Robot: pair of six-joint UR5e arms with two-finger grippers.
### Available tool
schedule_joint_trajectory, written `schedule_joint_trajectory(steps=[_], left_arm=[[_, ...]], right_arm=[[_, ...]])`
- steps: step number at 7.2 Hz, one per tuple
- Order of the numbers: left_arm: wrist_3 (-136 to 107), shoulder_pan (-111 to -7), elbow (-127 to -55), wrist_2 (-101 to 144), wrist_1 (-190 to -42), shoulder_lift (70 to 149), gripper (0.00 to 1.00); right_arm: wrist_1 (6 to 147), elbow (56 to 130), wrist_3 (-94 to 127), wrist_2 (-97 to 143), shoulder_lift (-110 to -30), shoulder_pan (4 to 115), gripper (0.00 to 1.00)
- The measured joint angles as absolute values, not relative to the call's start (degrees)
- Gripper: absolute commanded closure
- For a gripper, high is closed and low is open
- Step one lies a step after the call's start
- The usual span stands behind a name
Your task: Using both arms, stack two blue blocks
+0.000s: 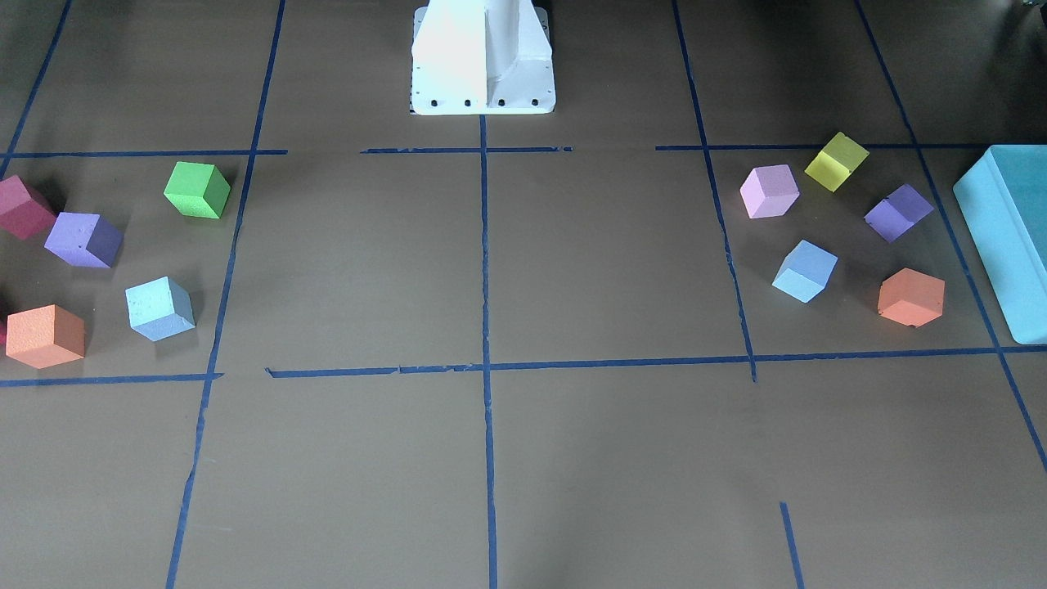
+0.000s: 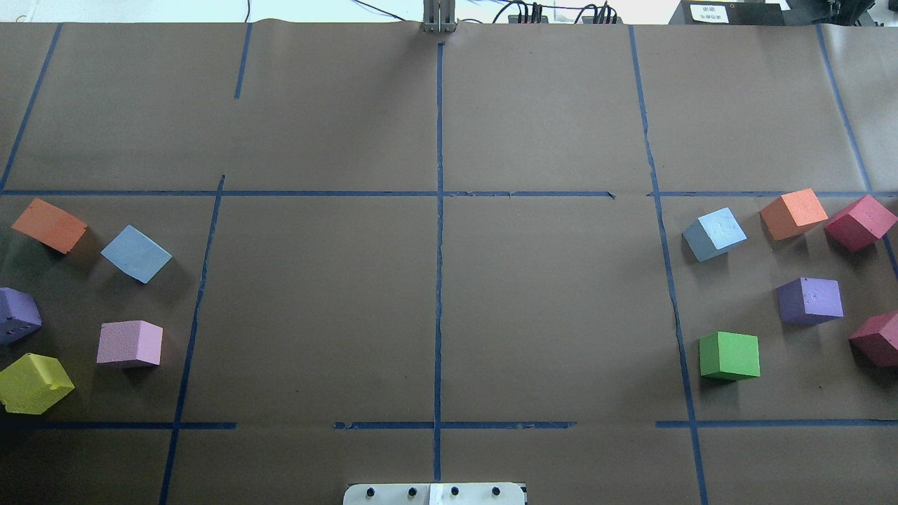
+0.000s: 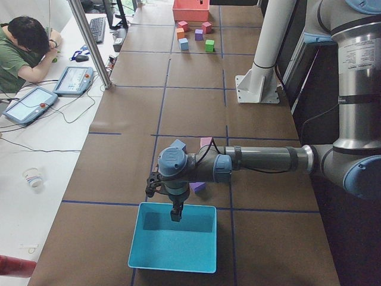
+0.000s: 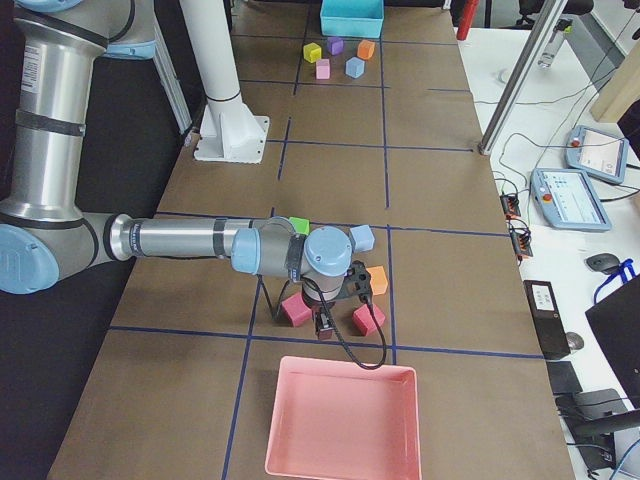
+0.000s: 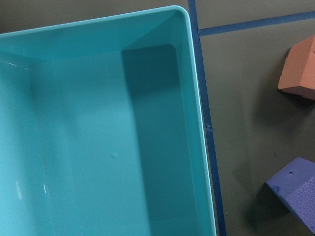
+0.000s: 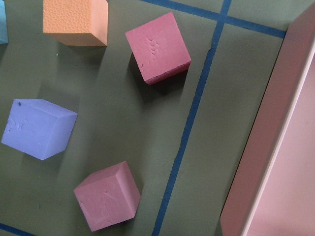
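Front view: right blue block (image 1: 159, 308) and left blue block (image 1: 806, 271) sit well apart, nothing stacked. Overhead: no arm in frame. Left side: left gripper (image 3: 176, 211) hangs over the teal box (image 3: 172, 250), its block beyond it; open or closed, can't tell. Right side: right gripper (image 4: 325, 322) hovers by red cubes (image 4: 297, 310), block just beyond; can't tell either. Everything's left to do.

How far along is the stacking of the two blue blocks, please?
Done: nothing yet. The left blue block and the right blue block sit at opposite ends of the table, unstacked. In hand: nothing visible. The left arm hangs over the teal box, and the right arm over cubes beside the pink tray. The state of their jaws is unclear. Left: grasp, bring together, stack.
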State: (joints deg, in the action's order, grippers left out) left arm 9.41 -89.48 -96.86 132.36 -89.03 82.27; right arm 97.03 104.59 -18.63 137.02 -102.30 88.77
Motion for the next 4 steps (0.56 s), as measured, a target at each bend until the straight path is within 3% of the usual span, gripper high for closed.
schedule_joint_trajectory(steps=[4], left_arm=[[9.4, -89.5, -96.9, 132.4, -89.0, 82.2, 0.0]], right_arm=[[97.0, 104.9, -17.8, 140.2, -101.1, 88.0, 0.0]])
